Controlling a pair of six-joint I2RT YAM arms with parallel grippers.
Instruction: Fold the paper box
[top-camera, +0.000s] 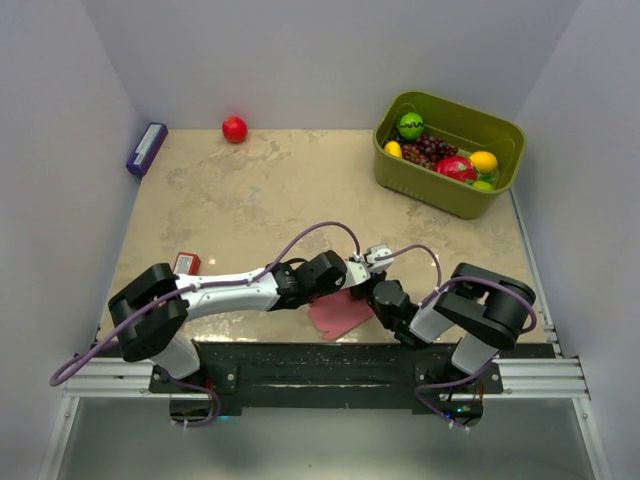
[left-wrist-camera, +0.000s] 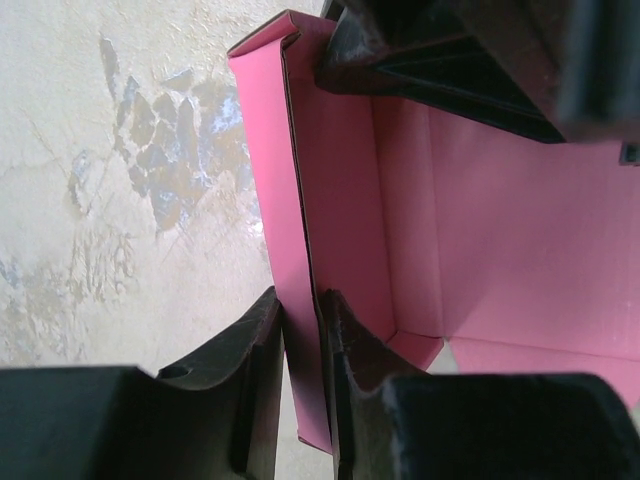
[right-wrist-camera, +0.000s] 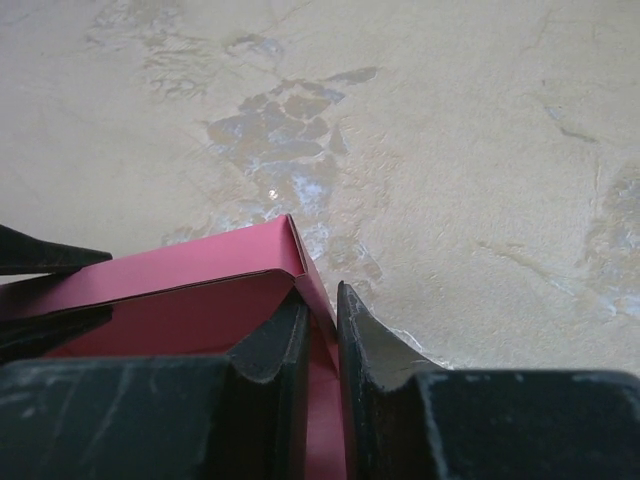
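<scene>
The pink paper box (top-camera: 336, 314) lies partly folded near the table's front edge, between the two arms. In the left wrist view my left gripper (left-wrist-camera: 300, 302) is shut on one upright side wall of the paper box (left-wrist-camera: 350, 200), with one finger on each face; the box floor spreads to the right. The right gripper's dark body (left-wrist-camera: 450, 60) reaches in over the box from the top. In the right wrist view my right gripper (right-wrist-camera: 322, 300) pinches a corner wall of the paper box (right-wrist-camera: 200, 270). From above, the left gripper (top-camera: 346, 288) and the right gripper (top-camera: 372, 296) meet over the box.
A red flat packet with a white label (top-camera: 186, 263) lies by the left arm. At the back stand a green basket (top-camera: 400, 172) of fruit, a red ball (top-camera: 234, 129) and a purple box (top-camera: 147, 148). Marbled tabletop (top-camera: 260, 190) stretches beyond the box.
</scene>
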